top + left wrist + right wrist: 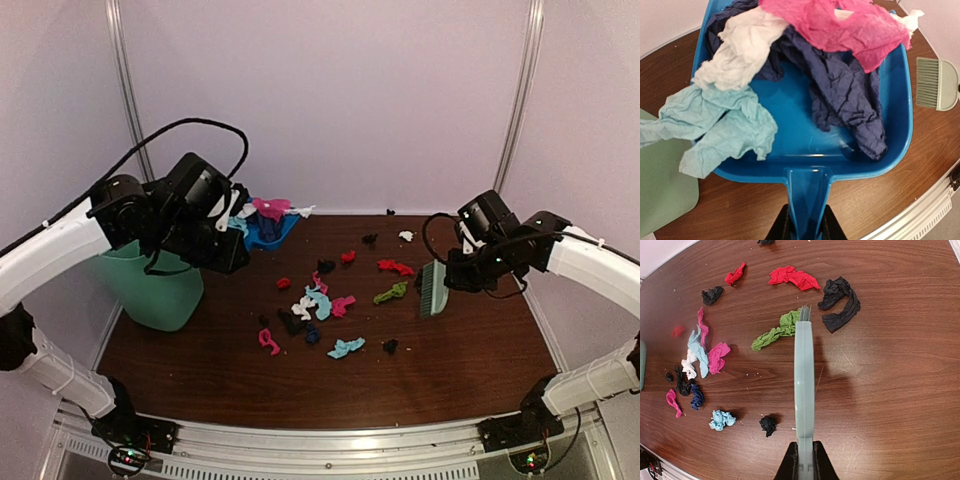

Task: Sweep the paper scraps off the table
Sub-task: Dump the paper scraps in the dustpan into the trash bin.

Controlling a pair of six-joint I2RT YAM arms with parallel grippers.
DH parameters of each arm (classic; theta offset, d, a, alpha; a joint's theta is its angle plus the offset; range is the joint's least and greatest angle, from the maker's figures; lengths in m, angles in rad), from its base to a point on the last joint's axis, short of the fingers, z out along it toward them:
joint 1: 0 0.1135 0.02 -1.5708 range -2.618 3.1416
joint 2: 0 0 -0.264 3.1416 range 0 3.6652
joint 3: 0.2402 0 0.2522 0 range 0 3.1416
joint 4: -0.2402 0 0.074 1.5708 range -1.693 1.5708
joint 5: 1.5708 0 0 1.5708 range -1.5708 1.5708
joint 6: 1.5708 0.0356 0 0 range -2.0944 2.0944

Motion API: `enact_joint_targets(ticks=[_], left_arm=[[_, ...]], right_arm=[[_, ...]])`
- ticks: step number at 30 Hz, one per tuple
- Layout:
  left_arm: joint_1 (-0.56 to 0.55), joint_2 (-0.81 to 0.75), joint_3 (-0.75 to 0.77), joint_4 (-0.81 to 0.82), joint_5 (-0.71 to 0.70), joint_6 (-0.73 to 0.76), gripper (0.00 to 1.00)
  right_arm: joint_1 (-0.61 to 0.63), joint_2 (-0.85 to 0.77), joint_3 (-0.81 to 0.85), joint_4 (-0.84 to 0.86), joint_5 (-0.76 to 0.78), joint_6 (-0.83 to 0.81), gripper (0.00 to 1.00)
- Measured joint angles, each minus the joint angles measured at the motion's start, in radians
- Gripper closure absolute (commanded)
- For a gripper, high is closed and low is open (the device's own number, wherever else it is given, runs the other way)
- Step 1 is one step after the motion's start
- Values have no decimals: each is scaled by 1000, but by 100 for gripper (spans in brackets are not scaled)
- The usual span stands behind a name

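My left gripper (806, 227) is shut on the handle of the blue dustpan (805, 135), which it holds above the table's far left (270, 232). Pink, white, navy and cyan paper scraps (830, 75) lie piled in the pan, and some hang over its rim. More paper scraps (315, 305) are scattered across the middle of the table (450, 370). My right gripper (805, 462) is shut on the handle of the pale green brush (803, 370). The brush's bristles point at a green scrap (775, 331). Red (792, 276) and black (840, 302) scraps lie beyond it.
A mint-green bin (155, 285) stands at the table's left edge, below my left arm and beside the dustpan. The silver frame edge (330, 440) runs along the near side. White walls close off the back and sides.
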Motion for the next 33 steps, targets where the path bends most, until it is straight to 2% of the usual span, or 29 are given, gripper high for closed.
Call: enact_joint_targets(ticks=[8,20,33], left_arm=[[81,-61,65,-103,-19,-24,100],[154,-72,154,-225,-16,-58,100],[274,-95,203,-273,61,-77,100]], right_arm=[[0,18,0,33,-37,-20,100],[-1,31,0,67,-79,-40,100],[-1,33,-13,84,-98,-44,100]])
